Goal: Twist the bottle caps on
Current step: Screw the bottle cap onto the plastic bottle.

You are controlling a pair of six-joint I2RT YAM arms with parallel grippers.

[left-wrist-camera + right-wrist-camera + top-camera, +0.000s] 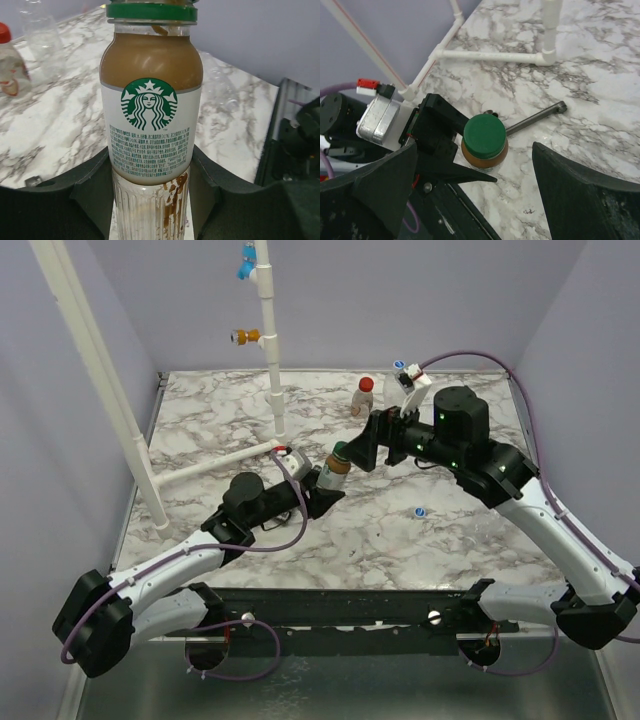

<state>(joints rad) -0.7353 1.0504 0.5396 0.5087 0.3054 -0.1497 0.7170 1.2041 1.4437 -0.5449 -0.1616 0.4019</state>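
Note:
A bottle of brown drink with a white label and a green cap stands tilted over the table's middle. My left gripper is shut on the bottle's ribbed lower part, one finger on each side. The right gripper hovers just over the green cap, open wide, with its fingers apart from the cap. In the top view the right gripper sits right beside the bottle's top. A small bottle with a red cap stands behind. A white-and-blue cap lies loose on the marble.
A white pipe frame with orange and blue fittings rises at the back left, its foot bars across the marble. A thin dark rod lies beside the held bottle. A clear bottle stands near the red-capped one.

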